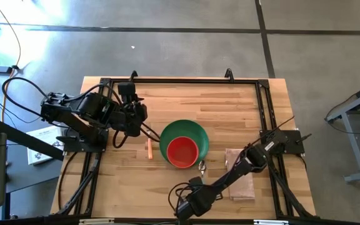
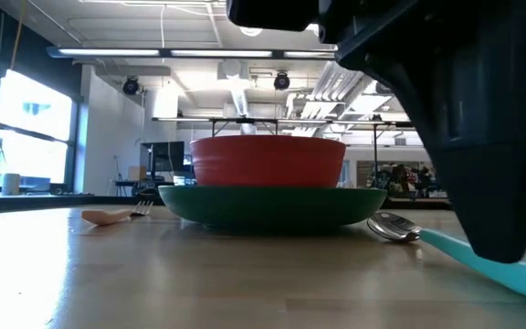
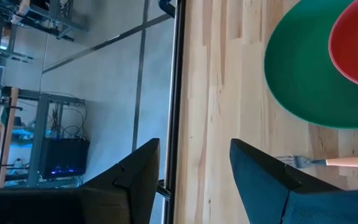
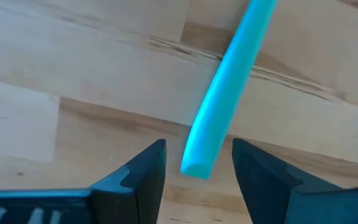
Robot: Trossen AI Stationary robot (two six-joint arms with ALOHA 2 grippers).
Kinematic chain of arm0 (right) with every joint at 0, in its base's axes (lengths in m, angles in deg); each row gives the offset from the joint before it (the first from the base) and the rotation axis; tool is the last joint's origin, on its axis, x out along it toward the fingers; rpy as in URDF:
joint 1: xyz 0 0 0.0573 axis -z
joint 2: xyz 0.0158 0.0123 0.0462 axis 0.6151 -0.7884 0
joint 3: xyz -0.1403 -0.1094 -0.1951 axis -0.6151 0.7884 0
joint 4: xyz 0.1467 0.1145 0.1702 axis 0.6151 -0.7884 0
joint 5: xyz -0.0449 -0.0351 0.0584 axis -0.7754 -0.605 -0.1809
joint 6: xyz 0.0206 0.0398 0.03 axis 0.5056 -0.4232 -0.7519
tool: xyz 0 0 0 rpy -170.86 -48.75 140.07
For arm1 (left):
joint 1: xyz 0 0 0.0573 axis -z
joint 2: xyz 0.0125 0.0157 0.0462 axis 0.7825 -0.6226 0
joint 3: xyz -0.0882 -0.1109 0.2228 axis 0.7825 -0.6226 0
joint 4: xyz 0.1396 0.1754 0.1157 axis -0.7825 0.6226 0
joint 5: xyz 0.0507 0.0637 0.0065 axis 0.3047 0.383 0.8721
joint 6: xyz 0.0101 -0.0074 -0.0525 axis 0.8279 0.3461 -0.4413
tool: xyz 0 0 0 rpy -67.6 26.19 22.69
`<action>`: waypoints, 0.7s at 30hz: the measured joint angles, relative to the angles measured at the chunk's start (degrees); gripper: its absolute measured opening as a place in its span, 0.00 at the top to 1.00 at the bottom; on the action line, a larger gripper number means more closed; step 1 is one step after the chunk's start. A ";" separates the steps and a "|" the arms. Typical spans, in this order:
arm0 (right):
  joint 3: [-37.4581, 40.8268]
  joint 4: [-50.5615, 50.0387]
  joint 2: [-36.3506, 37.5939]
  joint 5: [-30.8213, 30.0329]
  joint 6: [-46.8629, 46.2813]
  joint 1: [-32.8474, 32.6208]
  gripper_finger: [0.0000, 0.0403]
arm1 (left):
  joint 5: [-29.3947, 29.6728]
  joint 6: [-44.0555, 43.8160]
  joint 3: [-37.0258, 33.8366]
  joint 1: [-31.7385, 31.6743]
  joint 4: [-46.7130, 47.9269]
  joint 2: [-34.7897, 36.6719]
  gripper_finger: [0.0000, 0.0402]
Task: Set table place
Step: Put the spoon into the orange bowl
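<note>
both grippers, left (image 3: 194, 168) and right (image 4: 197, 165), are partly open; spoon (image 4: 229, 87) lies free.

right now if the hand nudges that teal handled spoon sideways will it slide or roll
It would probably slide and pivot rather than roll: the spoon lies flat on the smooth wood table, and its metal bowl end looks heavier than the slim teal handle. The handle looks stiff and smooth, so it could slip between the right hand's open fingers unless gripped squarely.
</note>
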 joint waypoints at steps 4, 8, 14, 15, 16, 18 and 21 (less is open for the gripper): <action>0.00 0.59 -1.07 0.85 -0.91 -0.15 0.56 | 0.00 0.87 0.00 0.00 -0.01 0.00 0.54; 0.00 0.88 -1.76 1.50 -0.93 -0.13 0.56 | 0.00 0.98 0.00 0.00 0.01 0.00 0.54; -0.07 1.29 -2.03 2.33 -0.84 -0.07 0.66 | 0.00 1.00 0.00 -0.02 0.01 0.00 0.54; -0.07 1.37 -2.03 2.25 -0.84 -0.07 0.71 | 0.00 1.00 0.00 0.00 0.01 0.00 0.54; -0.09 1.44 -2.03 2.20 -0.72 -0.07 0.75 | -0.02 1.00 0.00 -0.01 0.00 0.00 0.54; -0.13 1.11 -2.03 2.85 0.04 -0.09 0.86 | -0.01 1.00 0.00 0.00 0.00 0.00 0.54; -0.13 1.09 -2.03 2.64 0.67 -0.20 0.94 | -0.04 1.00 0.00 0.00 0.01 0.00 0.54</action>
